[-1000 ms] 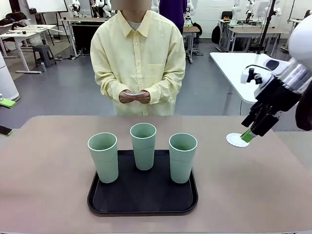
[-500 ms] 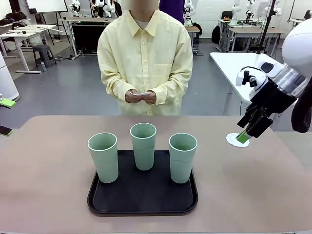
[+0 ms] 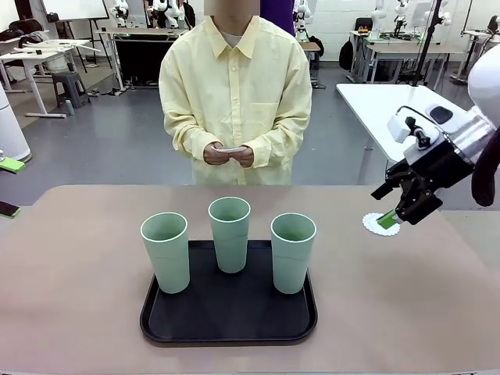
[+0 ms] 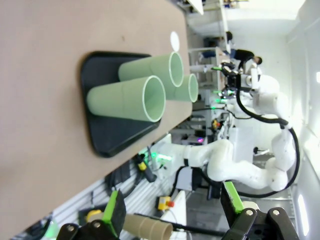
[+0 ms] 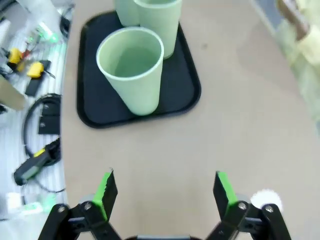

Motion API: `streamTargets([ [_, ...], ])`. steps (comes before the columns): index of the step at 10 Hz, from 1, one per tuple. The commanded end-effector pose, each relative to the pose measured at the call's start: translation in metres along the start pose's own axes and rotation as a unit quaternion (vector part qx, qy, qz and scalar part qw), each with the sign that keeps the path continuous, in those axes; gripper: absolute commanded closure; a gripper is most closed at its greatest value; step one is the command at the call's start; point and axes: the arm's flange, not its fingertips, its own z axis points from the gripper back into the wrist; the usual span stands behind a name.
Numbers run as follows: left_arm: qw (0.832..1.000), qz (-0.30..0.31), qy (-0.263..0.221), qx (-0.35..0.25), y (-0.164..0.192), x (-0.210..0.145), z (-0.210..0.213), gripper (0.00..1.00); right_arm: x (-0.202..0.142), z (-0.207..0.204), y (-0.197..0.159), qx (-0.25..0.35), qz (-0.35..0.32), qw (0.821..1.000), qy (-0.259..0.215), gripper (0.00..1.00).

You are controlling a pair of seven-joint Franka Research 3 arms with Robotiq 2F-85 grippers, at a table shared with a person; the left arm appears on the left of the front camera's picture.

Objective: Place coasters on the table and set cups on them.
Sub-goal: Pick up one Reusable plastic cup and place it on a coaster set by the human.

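Note:
Three pale green cups (image 3: pixel 166 251) (image 3: pixel 230 233) (image 3: pixel 293 251) stand upright on a black tray (image 3: pixel 226 332) in the middle of the beige table (image 3: pixel 78 273). One white lace-edged coaster (image 3: pixel 375 225) lies flat on the table to the right. My right gripper (image 3: pixel 389 220) hangs open high above the table, holding nothing. In the right wrist view the coaster (image 5: pixel 266 198) lies beside the right finger of the open gripper (image 5: pixel 165 192), with the nearest cup (image 5: pixel 132 70) ahead. The left gripper (image 4: pixel 172 207) is open and empty, well away from the cups (image 4: pixel 127 97).
A person in a yellow shirt stands at the far edge, both hands together at the waist holding thin white discs (image 3: pixel 229 150). Bare tabletop lies on both sides of the tray. A white table (image 3: pixel 383 109) stands behind at the right.
My right wrist has turned and lowered slightly above the table, where the coaster stays. The person has shifted a little to the right. The cups have not moved.

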Motion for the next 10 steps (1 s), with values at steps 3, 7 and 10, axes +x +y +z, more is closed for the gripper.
streamTargets([
  [3,1.0,-0.007,-0.003,-0.008,0.0,0.001,0.001,0.0,-0.048,-0.034,-0.042,0.084,0.028,0.978,-0.187,0.0],
  [7,1.0,-0.007,-0.003,-0.008,0.0,0.001,0.001,0.0,-0.057,-0.042,-0.046,0.073,0.004,0.974,-0.214,0.0],
  [10,1.0,-0.007,-0.003,-0.008,0.0,0.001,0.001,0.0,-0.057,-0.039,-0.035,0.099,0.021,0.968,-0.23,0.0],
])
